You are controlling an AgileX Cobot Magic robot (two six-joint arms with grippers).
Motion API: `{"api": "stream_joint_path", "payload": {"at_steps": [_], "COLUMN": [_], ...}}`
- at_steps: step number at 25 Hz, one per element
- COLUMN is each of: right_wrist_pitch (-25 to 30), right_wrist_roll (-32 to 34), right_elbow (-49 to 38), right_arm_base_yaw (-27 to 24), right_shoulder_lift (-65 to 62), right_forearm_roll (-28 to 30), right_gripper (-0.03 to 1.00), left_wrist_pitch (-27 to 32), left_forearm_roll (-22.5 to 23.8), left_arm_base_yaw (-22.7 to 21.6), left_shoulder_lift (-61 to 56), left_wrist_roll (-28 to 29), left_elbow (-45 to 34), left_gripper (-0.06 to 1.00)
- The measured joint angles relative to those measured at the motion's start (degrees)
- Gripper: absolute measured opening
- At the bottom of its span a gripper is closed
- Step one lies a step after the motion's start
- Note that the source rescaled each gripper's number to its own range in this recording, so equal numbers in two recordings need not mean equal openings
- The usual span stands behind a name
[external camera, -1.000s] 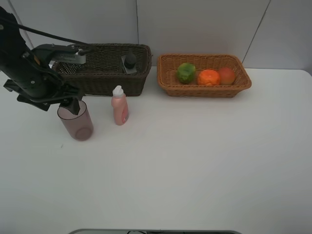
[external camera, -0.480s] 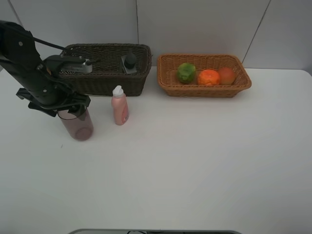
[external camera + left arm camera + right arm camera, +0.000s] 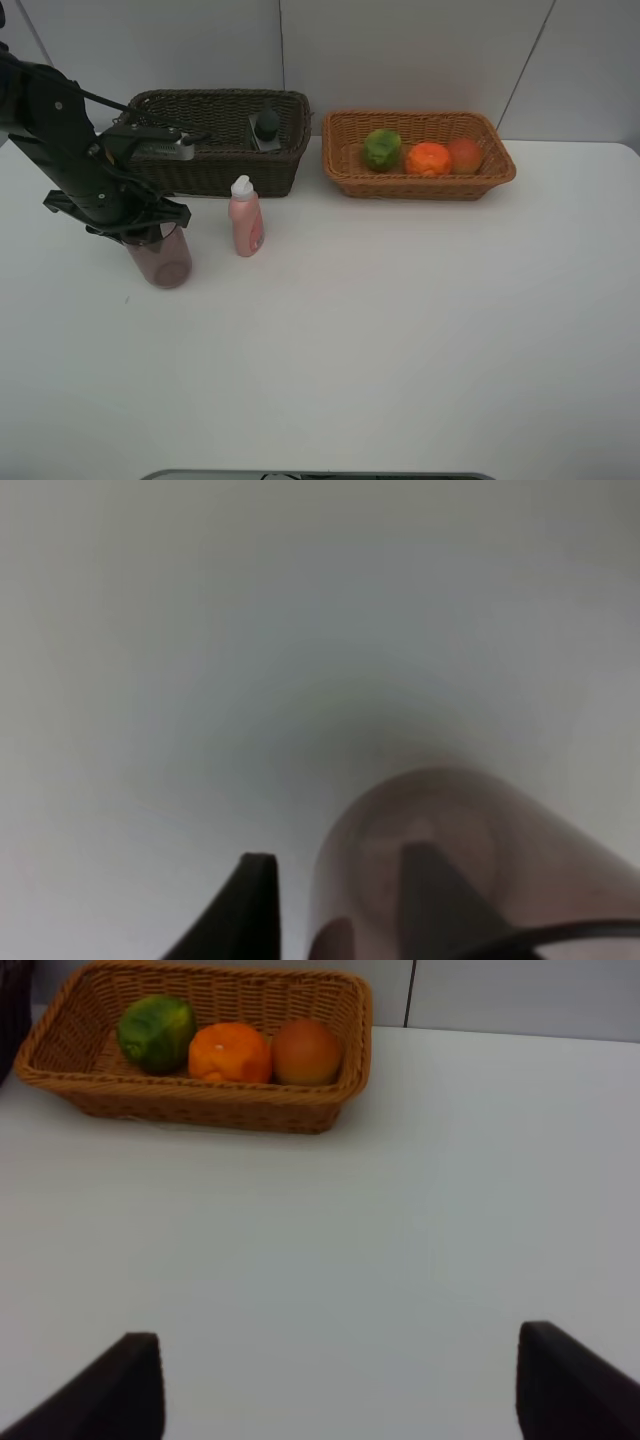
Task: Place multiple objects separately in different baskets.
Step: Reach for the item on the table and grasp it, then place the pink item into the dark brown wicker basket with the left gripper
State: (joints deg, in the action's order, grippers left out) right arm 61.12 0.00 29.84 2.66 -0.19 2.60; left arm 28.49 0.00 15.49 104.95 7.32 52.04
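Exterior high view: the left tool (image 3: 150, 228) sits at the rim of the mauve cup (image 3: 160, 258), which stands upright on the counter (image 3: 400, 330) near its left edge. The pink bottle (image 3: 244, 217) stands just beside the cup; no label text is legible. The grey-green bottle (image 3: 265, 127) is in the dark basket (image 3: 215, 150). The green fruit (image 3: 381, 148), orange (image 3: 428, 158) and peach (image 3: 465, 153) lie in the tan basket (image 3: 420, 180).

Left wrist view: one finger is inside the cup wall, one (image 3: 248, 905) outside, closing on the wall.

Right wrist view: the right tool (image 3: 335, 1385) is released, fingers wide apart above bare counter.
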Motion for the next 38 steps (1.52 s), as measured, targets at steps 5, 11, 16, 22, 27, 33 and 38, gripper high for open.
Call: {"api": "stream_joint_path", "payload": {"at_steps": [5, 11, 16, 22, 27, 33, 38], "right_wrist_pitch": [0.00, 0.00, 0.00, 0.00, 0.00, 0.00, 0.00], "right_wrist_roll": [0.00, 0.00, 0.00, 0.00, 0.00, 0.00, 0.00], "right_elbow": [0.00, 0.00, 0.00, 0.00, 0.00, 0.00, 0.00], "right_arm_base_yaw": [0.00, 0.00, 0.00, 0.00, 0.00, 0.00, 0.00], "right_shoulder_lift": [0.00, 0.00, 0.00, 0.00, 0.00, 0.00, 0.00], "right_forearm_roll": [0.00, 0.00, 0.00, 0.00, 0.00, 0.00, 0.00], "right_gripper": [0.79, 0.79, 0.79, 0.79, 0.79, 0.79, 0.79], "left_wrist_pitch": [0.00, 0.00, 0.00, 0.00, 1.23, 5.90, 12.96], "left_forearm_roll": [0.00, -0.30, -0.30, -0.30, -0.30, 0.00, 1.89], "left_arm_base_yaw": [0.00, 0.00, 0.00, 0.00, 0.00, 0.00, 0.00], "left_shoulder_lift": [0.00, 0.00, 0.00, 0.00, -0.90, -7.53, -9.04], "left_wrist_roll": [0.00, 0.00, 0.00, 0.00, 0.00, 0.00, 0.05], "left_elbow": [0.00, 0.00, 0.00, 0.00, 0.30, 5.71, 13.16], "left_gripper": [0.00, 0.00, 0.00, 0.00, 0.00, 0.00, 0.00]}}
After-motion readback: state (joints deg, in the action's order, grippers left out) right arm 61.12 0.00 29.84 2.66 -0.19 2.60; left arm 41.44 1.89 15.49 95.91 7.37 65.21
